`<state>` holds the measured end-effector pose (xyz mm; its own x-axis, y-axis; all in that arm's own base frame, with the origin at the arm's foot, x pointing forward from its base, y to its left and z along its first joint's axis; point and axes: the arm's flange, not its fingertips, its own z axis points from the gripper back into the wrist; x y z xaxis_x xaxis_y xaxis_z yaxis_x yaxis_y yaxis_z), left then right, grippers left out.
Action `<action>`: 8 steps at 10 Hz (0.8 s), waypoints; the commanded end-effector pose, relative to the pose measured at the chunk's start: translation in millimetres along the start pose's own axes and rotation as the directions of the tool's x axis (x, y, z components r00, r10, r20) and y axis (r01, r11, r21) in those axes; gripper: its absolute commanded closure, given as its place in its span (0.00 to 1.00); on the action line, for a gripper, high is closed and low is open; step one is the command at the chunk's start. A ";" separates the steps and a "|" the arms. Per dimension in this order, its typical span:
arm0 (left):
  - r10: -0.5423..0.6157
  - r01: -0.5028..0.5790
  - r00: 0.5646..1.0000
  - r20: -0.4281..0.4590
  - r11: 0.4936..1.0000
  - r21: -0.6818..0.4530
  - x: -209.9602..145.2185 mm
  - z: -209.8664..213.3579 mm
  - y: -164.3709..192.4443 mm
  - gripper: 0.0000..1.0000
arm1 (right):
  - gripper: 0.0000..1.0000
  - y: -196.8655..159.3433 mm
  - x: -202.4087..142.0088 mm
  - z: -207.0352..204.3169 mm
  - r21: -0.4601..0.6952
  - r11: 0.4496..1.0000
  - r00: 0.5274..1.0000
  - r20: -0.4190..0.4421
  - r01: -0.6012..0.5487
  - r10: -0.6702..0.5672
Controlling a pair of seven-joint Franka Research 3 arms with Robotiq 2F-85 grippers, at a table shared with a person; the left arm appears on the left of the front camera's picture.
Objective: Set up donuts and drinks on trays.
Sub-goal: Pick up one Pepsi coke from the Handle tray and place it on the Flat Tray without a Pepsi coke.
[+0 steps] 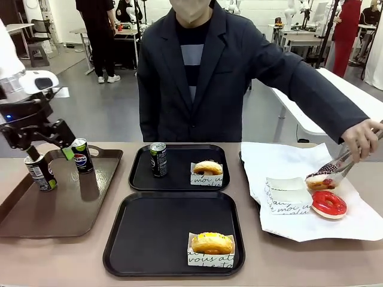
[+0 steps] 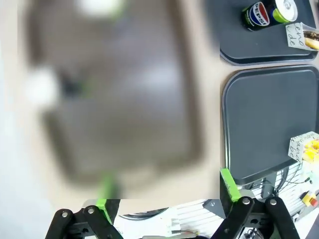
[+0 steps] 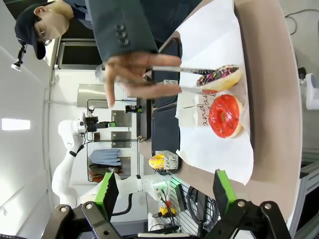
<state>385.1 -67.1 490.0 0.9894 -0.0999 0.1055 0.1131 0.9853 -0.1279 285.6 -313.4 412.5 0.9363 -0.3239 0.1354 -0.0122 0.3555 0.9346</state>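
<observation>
Two black trays lie mid-table. The far tray [image 1: 179, 177] holds a dark can [image 1: 158, 159] and a chocolate-glazed donut [image 1: 207, 168] in a white sleeve. On the near tray [image 1: 152, 233] sits another sleeved donut [image 1: 212, 243]. Two more cans [image 1: 40, 172] [image 1: 81, 155] stand on the brown tray [image 1: 60, 209]. My left gripper [image 1: 51, 154] hangs open between them, just above. The left wrist view shows its open gripper [image 2: 166, 186] over that blurred tray, with the far tray's can [image 2: 266, 12] beyond. My right gripper [image 3: 165, 189] is open, well short of the paper.
At the right, white paper [image 1: 281, 161] carries a red-glazed donut [image 1: 328, 203] and an empty sleeve [image 1: 286, 194]. The person's hand [image 1: 365, 139] holds tongs [image 1: 338, 164] on a sprinkled donut [image 1: 320, 181]. The right wrist view shows that sprinkled donut [image 3: 219, 77].
</observation>
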 end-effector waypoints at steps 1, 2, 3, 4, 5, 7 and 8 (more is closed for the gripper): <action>-0.010 0.010 1.000 0.017 1.000 0.014 10.3 -2.9 0.7 0.00 | 0.00 0.1 -1.0 0.4 0.009 1.000 1.000 0.002 -0.005 0.005; 0.000 0.000 1.000 0.000 1.000 0.000 0.0 0.0 0.0 0.00 | 0.00 0.1 -1.0 0.4 0.009 1.000 1.000 0.002 -0.005 0.005; 0.000 0.000 1.000 0.000 1.000 0.000 0.0 0.0 0.0 0.00 | 0.00 0.1 -1.0 0.4 0.009 1.000 1.000 0.002 -0.005 0.005; 0.000 0.000 1.000 0.000 1.000 0.000 0.0 0.0 0.0 0.00 | 0.00 0.1 -1.0 0.4 0.009 1.000 1.000 0.002 -0.005 0.005; 0.000 0.000 1.000 0.000 1.000 0.000 0.0 0.0 0.0 0.00 | 0.00 0.1 -1.0 0.4 0.009 1.000 1.000 0.002 -0.005 0.005; 0.001 -0.001 1.000 0.000 1.000 0.002 1.0 0.1 1.1 0.00 | 0.00 0.1 -1.0 0.4 0.009 1.000 1.000 0.002 -0.005 0.005; -0.012 0.012 1.000 0.004 1.000 0.008 20.3 -1.3 17.6 0.00 | 0.00 0.1 -1.0 0.4 0.009 1.000 1.000 0.002 -0.005 0.005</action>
<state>390.0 -63.1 489.8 0.9899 -0.0951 0.1047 0.1080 0.9862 -0.1257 285.6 -313.4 412.6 0.9363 -0.3240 0.1355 -0.0122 0.3555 0.9346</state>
